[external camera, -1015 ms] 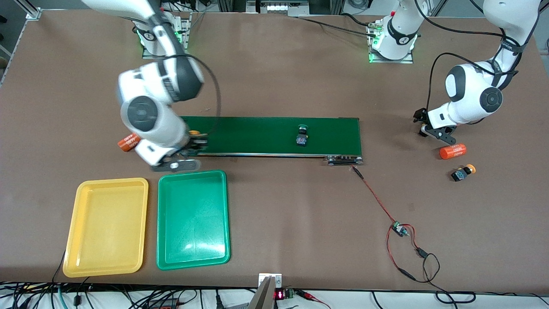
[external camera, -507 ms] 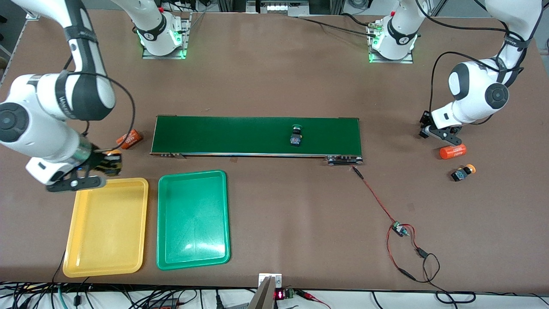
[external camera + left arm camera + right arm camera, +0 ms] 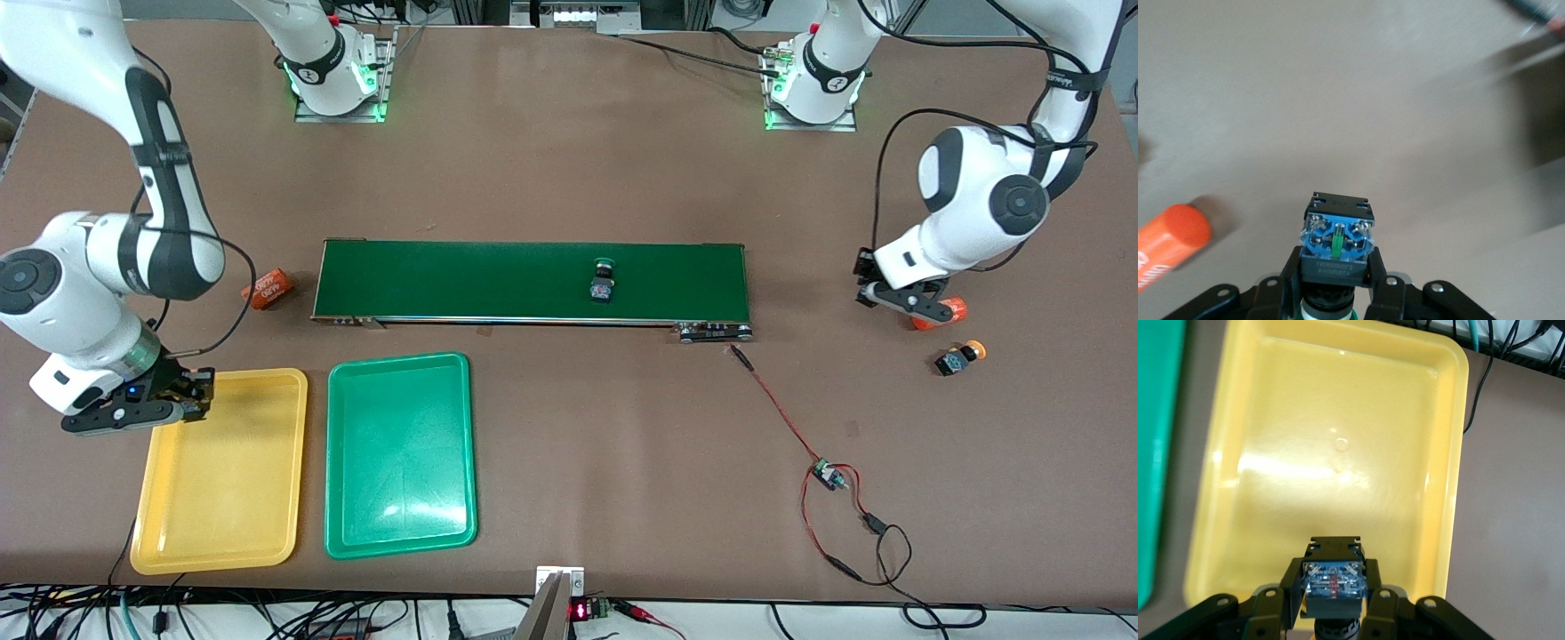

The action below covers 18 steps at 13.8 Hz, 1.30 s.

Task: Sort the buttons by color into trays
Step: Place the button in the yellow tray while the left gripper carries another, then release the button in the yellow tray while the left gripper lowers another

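My right gripper (image 3: pixel 182 397) is shut on a button (image 3: pixel 1331 580) with a black-and-blue body and holds it over the edge of the yellow tray (image 3: pixel 222 516) nearest the right arm's base; its cap is hidden. The yellow tray (image 3: pixel 1338 440) fills the right wrist view. My left gripper (image 3: pixel 893 295) is shut on a green-capped button (image 3: pixel 1337 241) above the table at the left arm's end. Another green-capped button (image 3: pixel 604 280) lies on the conveyor belt (image 3: pixel 444 276). A yellow-capped button (image 3: pixel 960 358) lies on the table near the left gripper. The green tray (image 3: pixel 400 498) stands beside the yellow one.
One orange cylinder (image 3: pixel 949 309) lies partly under the left gripper, also in the left wrist view (image 3: pixel 1168 243). Another orange cylinder (image 3: pixel 267 289) lies off the belt's end toward the right arm. A red-black wire with a small board (image 3: pixel 827 476) trails from the belt.
My right arm swung from the belt's end to over the yellow tray, carrying its button. The green button rode the belt toward the right arm's end. My left gripper shifted over the orange cylinder.
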### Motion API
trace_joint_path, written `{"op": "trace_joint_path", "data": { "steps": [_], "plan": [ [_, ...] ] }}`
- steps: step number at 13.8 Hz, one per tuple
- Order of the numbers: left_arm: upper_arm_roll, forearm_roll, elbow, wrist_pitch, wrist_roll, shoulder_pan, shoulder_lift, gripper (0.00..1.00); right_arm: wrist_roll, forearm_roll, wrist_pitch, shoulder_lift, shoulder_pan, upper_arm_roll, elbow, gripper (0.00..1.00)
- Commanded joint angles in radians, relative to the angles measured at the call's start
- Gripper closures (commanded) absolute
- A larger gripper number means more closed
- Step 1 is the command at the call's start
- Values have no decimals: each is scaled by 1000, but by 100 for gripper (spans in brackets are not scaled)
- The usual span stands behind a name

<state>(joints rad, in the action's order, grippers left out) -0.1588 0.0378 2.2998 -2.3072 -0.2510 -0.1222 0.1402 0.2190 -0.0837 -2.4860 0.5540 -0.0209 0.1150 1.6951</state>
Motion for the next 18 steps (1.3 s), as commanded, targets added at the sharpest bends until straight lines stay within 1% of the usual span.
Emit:
{"op": "trace_joint_path", "data": {
  "steps": [1, 3, 4, 6, 8, 9, 10, 11, 15, 16, 18],
  "plan": [
    [-69, -18, -46, 66, 192, 55, -7, 100, 16, -14, -77, 56, 33, -25, -12, 93],
    [-114, -114, -60, 64, 297, 85, 2, 100, 19, -13, -170, 115, 39, -25, -11, 93],
    [-126, -148, -81, 64, 329, 102, 7, 100, 19, -13, -206, 136, 45, -25, -9, 93],
    [-130, -164, -124, 66, 396, 151, 22, 100, 32, -13, -263, 168, 55, -25, -9, 93],
    [-130, -192, -134, 57, 461, 214, 51, 100, 62, -11, -292, 182, 65, -25, -9, 92],
    [-128, -220, -151, 36, 488, 245, 74, 100, 62, -10, -294, 187, 65, -25, -9, 65],
    [-128, -225, -161, 26, 504, 259, 94, 100, 60, -7, -294, 188, 65, -25, -9, 9],
    [-128, -228, -172, 14, 506, 260, 117, 100, 62, -7, -292, 187, 65, -25, -6, 0],
    [-127, -220, -175, -38, 503, 274, 163, 100, 65, -7, -280, 179, 59, -26, 1, 0],
    [-127, -220, -177, -43, 503, 274, 170, 100, 62, -5, -252, 172, 58, -37, 1, 0],
    [-127, -220, -177, -79, 504, 276, 194, 100, 49, -1, -127, 126, 61, -72, -2, 0]
  ]
}}
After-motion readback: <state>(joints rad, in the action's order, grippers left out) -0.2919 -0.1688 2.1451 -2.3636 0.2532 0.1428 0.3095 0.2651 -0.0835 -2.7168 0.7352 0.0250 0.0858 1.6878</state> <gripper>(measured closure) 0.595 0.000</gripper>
